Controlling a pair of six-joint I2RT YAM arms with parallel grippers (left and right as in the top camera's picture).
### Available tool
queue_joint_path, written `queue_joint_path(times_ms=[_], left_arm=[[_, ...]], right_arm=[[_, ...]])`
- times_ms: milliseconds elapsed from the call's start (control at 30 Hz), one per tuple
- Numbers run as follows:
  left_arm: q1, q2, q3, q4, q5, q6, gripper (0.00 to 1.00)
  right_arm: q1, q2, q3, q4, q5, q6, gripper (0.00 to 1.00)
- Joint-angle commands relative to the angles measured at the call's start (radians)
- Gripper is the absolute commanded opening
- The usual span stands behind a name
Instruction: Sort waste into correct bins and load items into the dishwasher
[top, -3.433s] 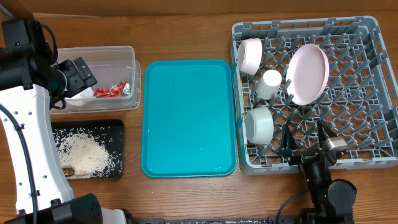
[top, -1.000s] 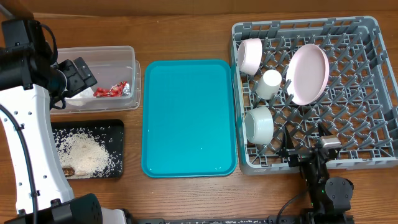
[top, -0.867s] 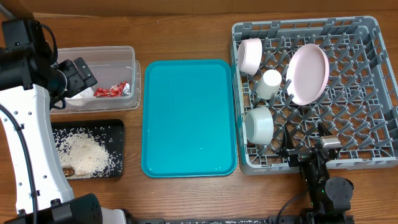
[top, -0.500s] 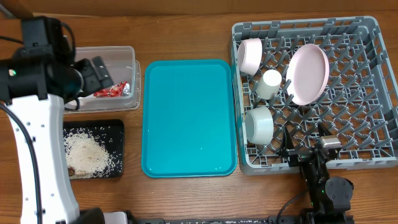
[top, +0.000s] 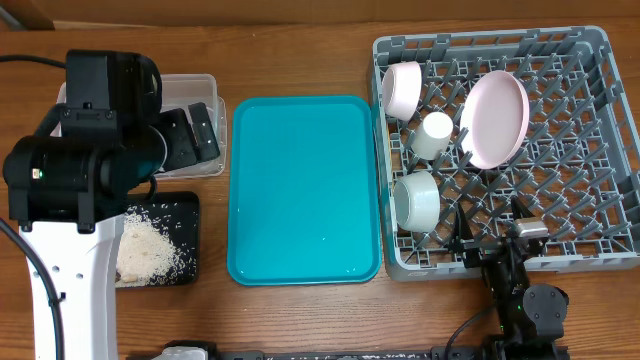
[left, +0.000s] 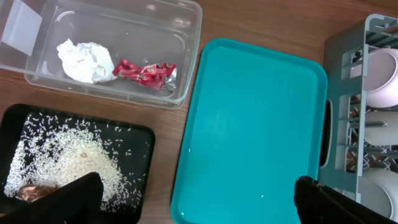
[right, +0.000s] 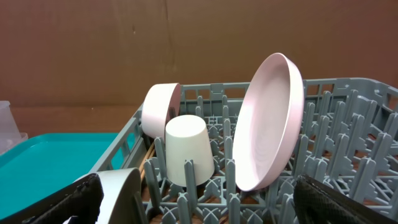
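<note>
"Wooden tabletop, brown wall behind. Your grippers?"
"Both spread wide, empty. Napkin and wrapper lie in the tub ahead-left of your left gripper; the rack faces your right gripper."

napkin, wrapper seemingly touching, in tub

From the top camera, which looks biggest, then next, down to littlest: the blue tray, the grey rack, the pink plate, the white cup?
1. Grey rack
2. Blue tray
3. Pink plate, though it stands tilted on edge, so it shows less of itself
4. White cup
</note>
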Motion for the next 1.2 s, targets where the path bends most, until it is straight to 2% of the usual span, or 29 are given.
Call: queue_joint_path(times_ms=[0, 267, 467, 733, 1000, 1167], left_arm=[[-0.007, -0.039, -0.006, 0.000, 0.005, -0.014, 1.00], [-0.007, -0.119, -0.126, 0.020, 0.005, -0.021, 1.00], [-0.006, -0.224, -0.395, 0.172, 0.006, -0.046, 1.00], [-0.006, -0.413, -0.869, 0.535, 0.043, -0.123, 1.00], [-0.006, -0.576, -1.313, 1.085, 0.120, -0.165, 1.00], [-0.006, -0.662, -1.493, 1.357, 0.155, -0.165, 1.00]], right_arm=[[-0.008, -0.010, -0.010, 0.006, 0.006, 0.004, 1.00], [-0.008, -0.010, -0.010, 0.006, 0.006, 0.004, 1.00], [-0.008, -0.010, -0.010, 0.006, 0.006, 0.004, 1.00], [-0.008, -0.010, -0.010, 0.006, 0.006, 0.004, 1.00], [-0.008, -0.010, -0.010, 0.006, 0.006, 0.004, 1.00], [-0.008, -0.010, -0.010, 0.006, 0.006, 0.004, 1.00]])
